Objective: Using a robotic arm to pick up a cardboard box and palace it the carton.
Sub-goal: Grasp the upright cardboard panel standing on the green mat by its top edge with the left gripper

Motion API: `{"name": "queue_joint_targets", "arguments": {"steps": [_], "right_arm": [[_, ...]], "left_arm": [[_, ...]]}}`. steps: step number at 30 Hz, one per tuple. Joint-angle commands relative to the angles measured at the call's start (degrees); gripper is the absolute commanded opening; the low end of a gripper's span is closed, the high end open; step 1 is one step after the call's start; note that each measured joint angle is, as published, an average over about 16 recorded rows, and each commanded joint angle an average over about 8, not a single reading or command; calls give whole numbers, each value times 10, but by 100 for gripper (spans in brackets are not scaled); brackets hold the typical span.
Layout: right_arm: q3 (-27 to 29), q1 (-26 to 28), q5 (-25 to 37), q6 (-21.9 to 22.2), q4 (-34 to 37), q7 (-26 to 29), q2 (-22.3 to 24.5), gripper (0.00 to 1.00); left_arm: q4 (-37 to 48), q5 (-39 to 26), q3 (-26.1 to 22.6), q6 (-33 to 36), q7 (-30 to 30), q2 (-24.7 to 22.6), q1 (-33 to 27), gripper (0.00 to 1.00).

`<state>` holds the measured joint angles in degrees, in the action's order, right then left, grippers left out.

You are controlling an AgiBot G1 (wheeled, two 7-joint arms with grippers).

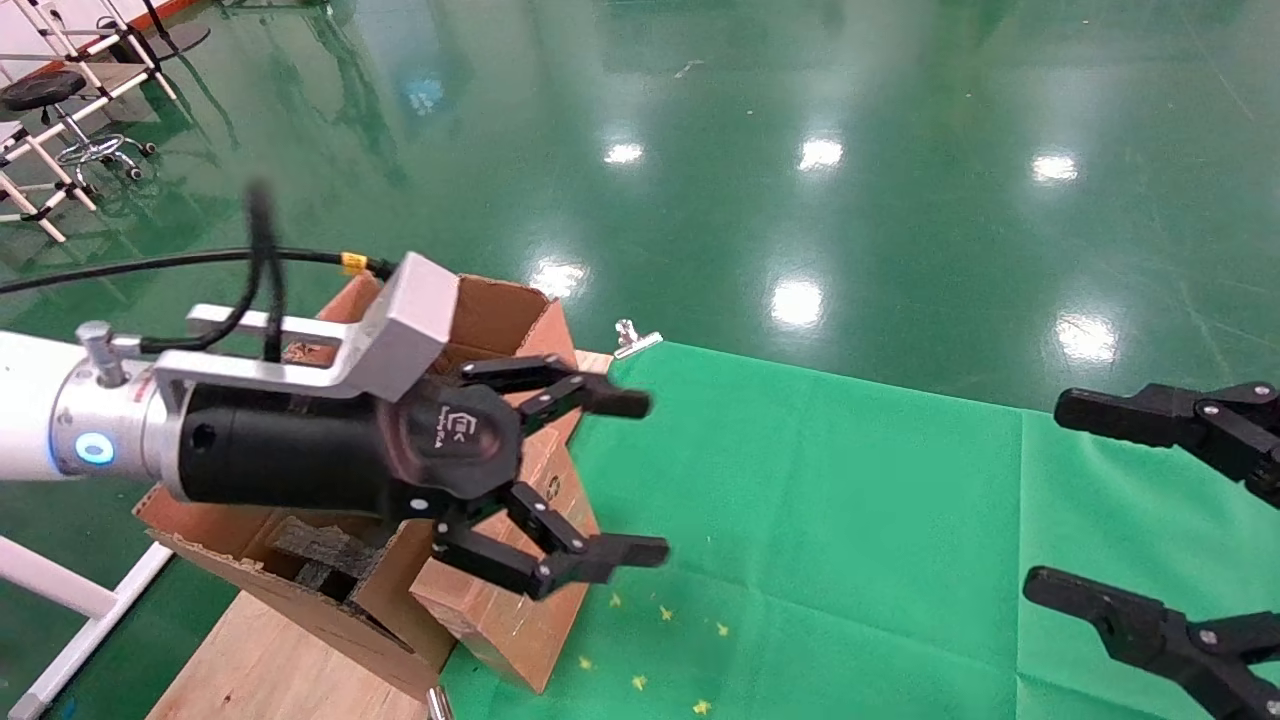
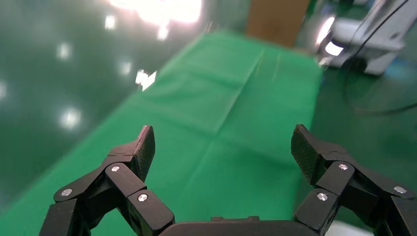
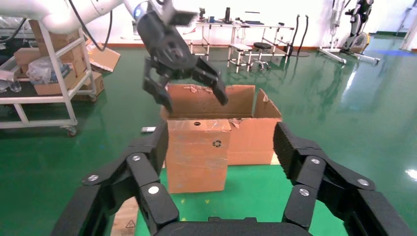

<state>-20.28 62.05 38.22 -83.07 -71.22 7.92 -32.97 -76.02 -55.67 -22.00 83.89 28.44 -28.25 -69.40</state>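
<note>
Left gripper [image 1: 620, 478] is hovering centre-left over the carton [image 1: 470, 560], jaws apart and empty. No small cardboard box is showing; the job looks still under way. Right gripper [image 1: 1060, 500], at the right edge, is idling, jaws apart.

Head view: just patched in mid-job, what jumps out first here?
The left gripper dominates, hanging open and empty in front of the large carton at the green cloth's left edge. The carton's torn flaps stand up, with black foam blocks inside. The right gripper sits open at the right edge over the cloth; no small box is clearly visible in either.
</note>
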Motion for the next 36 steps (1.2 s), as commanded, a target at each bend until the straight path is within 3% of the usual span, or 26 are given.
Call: {"name": "queue_joint_targets", "arguments": {"steps": [1,6,16,22,30,36], "right_arm": [[0,0,0,0,0,0,0,0],[0,0,0,0,0,0,0,0],[0,0,0,0,0,0,0,0],[0,0,0,0,0,0,0,0],[0,0,0,0,0,0,0,0],[0,0,0,0,0,0,0,0]], "left_arm": [[-9,-31,-13,-2,37,12,-17,100],[-18,-95,-44,16,101,27,-58,100],[-6,-108,-50,25,110,27,-69,100],[-5,-169,-76,41,179,22,-121,100],[-7,-281,-157,65,316,1,-210,100],[-4,-299,-235,69,383,-11,-254,100]]}}
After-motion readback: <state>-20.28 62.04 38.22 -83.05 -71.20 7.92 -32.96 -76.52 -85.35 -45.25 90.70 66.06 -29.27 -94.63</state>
